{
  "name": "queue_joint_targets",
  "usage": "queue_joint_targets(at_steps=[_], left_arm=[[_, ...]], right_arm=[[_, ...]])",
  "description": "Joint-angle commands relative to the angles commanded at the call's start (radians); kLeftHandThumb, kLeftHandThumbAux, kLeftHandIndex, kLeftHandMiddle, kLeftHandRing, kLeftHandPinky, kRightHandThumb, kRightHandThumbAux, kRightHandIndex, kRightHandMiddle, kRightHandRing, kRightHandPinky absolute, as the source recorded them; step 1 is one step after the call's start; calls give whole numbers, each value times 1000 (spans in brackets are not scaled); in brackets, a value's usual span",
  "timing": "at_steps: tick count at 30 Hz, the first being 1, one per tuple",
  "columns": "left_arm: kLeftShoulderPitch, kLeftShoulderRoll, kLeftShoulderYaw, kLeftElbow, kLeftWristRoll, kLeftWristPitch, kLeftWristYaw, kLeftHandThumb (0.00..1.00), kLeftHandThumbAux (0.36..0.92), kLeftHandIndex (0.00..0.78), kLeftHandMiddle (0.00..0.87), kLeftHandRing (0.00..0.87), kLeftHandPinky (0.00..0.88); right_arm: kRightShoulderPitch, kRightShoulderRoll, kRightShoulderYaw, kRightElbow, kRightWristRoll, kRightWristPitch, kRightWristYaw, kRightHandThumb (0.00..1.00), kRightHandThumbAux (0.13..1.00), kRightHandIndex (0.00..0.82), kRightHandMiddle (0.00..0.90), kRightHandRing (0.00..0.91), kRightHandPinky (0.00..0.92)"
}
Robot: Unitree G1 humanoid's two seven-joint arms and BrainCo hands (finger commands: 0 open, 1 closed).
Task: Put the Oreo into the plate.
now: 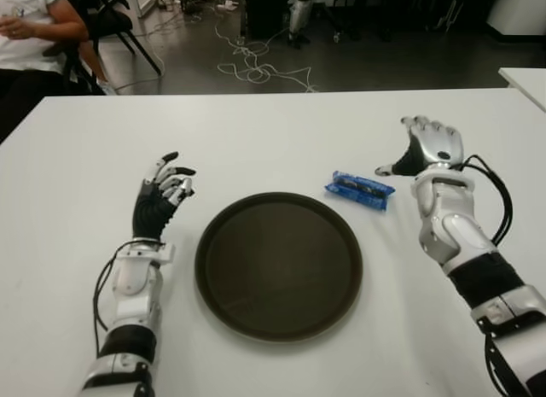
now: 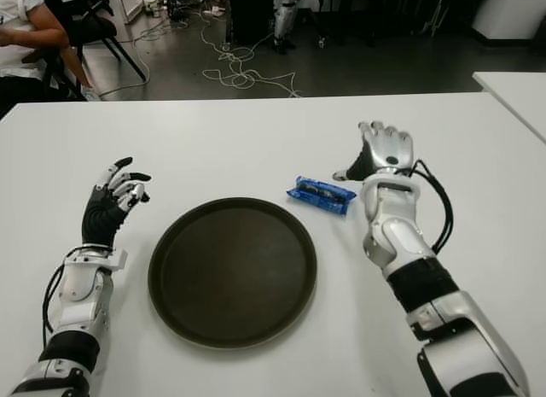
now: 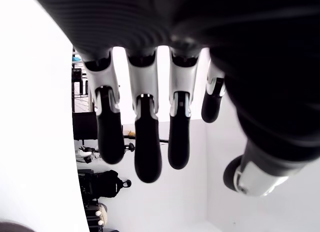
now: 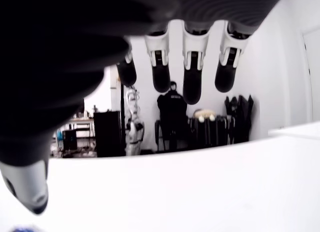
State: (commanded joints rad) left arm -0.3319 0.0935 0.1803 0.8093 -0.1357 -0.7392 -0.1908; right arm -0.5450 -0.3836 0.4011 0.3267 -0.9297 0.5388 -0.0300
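Observation:
A blue Oreo pack [image 1: 359, 189] lies on the white table just beyond the right rim of the round dark brown plate [image 1: 278, 265]. My right hand [image 1: 424, 148] is to the right of the pack, a short gap away, fingers spread and holding nothing; its thumb points toward the pack. In the right wrist view the fingers [image 4: 192, 77] hang open over bare table. My left hand [image 1: 166, 188] is left of the plate, fingers loosely extended and empty, as the left wrist view fingers [image 3: 145, 142] also show. The plate holds nothing.
The white table [image 1: 256, 132] stretches far ahead. A seated person [image 1: 30, 30] is at the far left corner. Cables [image 1: 256, 68] lie on the floor beyond the table. Another white table edge [image 1: 525, 81] shows at the far right.

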Motion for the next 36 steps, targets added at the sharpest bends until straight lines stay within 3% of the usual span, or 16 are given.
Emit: queue_joint_targets(at_steps=[12, 17, 29, 36], left_arm=[[-11, 13, 2, 26, 0, 14, -4, 1000, 640, 210, 398, 527, 461], [-12, 12, 2, 29, 1, 15, -3, 1000, 640, 197, 397, 527, 455], [-13, 10, 0, 31, 6, 15, 3, 1000, 643, 196, 392, 524, 472], [-10, 0, 2, 24, 2, 11, 9, 1000, 643, 199, 392, 528, 467]], right_arm=[[-10, 2, -24, 33, 27, -38, -30, 0, 654, 163, 200, 214, 215], [-17, -1, -23, 51, 32, -45, -24, 0, 661, 134, 164, 173, 160], [-23, 5, -30, 56, 45, -41, -10, 0, 647, 123, 147, 145, 129], [-69, 40, -17, 243, 90, -140, -84, 0, 666, 136, 184, 198, 206]])
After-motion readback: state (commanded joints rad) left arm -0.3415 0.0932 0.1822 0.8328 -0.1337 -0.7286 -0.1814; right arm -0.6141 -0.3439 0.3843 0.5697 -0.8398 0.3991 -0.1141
